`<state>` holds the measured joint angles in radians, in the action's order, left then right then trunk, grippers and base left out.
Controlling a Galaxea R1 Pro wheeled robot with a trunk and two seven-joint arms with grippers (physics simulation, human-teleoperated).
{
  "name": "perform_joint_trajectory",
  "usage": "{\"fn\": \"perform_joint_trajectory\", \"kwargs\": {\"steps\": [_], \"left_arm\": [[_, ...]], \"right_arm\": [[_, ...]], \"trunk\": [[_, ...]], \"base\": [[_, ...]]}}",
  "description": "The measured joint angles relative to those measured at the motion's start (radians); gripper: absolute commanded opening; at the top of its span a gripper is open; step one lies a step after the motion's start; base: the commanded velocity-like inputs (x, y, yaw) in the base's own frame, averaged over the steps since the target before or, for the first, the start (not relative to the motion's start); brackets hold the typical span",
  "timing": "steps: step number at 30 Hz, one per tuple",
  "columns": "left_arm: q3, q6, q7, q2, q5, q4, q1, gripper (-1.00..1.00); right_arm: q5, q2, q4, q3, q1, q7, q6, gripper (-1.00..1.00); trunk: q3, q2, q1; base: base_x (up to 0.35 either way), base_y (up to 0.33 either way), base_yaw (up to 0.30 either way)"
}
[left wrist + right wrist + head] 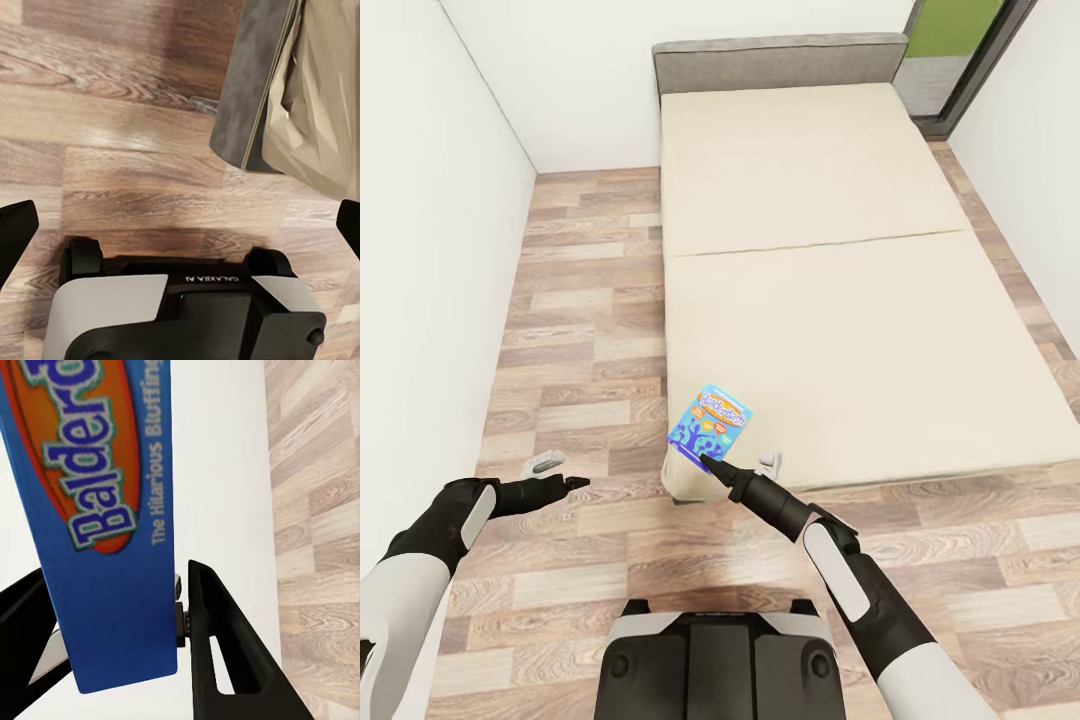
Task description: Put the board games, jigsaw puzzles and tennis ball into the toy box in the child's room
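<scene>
Balderdash board game (711, 423), the small blue box, sits at lower centre of the head view, at the near corner of the bed (840, 300), tilted up from the mattress. The right pincer (706, 460) meets its near edge there. In the right wrist view the blue box (105, 510) stands between the two black fingers (217, 637), one on each side and close against its faces, so I judge the pincer to be closed on the box or just about to be; whether it bears the weight yet I cannot tell.

At lower left of the head view the left pincer (575, 483) hangs over the plank floor (580, 400), spread wide and empty; its wrist view looks down on the robot's base (187, 315) and the bed's grey corner.

Beyond, the beige mattress runs bare to the grey headboard (780, 60) at upper centre. So the task looks part-way at best: this game has yet to reach the toy box.
</scene>
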<state>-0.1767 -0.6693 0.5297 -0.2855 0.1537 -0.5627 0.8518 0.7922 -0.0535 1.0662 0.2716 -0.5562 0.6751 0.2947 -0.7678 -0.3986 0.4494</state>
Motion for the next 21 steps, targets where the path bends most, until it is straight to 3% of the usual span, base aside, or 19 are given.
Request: {"fn": "perform_joint_trajectory", "kwargs": {"steps": [21], "left_arm": [[0.0, 0.001, 0.0, 0.0, 0.0, 0.0, -0.001, 1.0]], "right_arm": [[0.0, 0.0, 0.0, 0.0, 0.0, 0.0, 0.0, -1.0]], "trunk": [[0.035, 0.0, 0.0]], "base": [[0.0, 0.0, 0.0]]}}
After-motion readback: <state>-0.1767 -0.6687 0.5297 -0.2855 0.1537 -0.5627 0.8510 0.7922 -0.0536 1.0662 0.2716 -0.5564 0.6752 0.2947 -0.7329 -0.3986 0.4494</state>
